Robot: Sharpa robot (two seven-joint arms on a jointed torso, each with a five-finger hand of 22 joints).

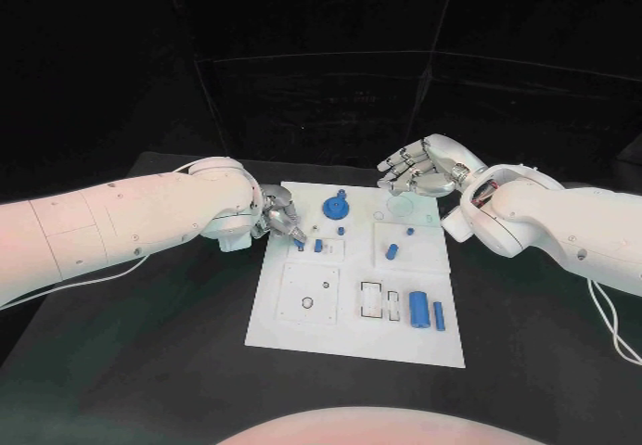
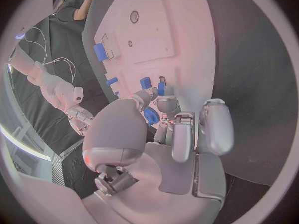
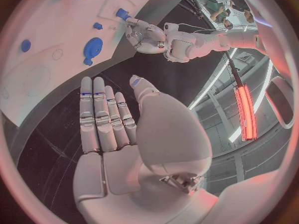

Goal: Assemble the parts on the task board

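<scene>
A black table [image 1: 160,352] stands before dark wall panels [image 1: 335,83].

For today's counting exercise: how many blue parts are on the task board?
9: one large round part at the far middle, a small one just beyond it, five small ones just nearer, two long ones at the near right. The left hand may hide more.
</scene>
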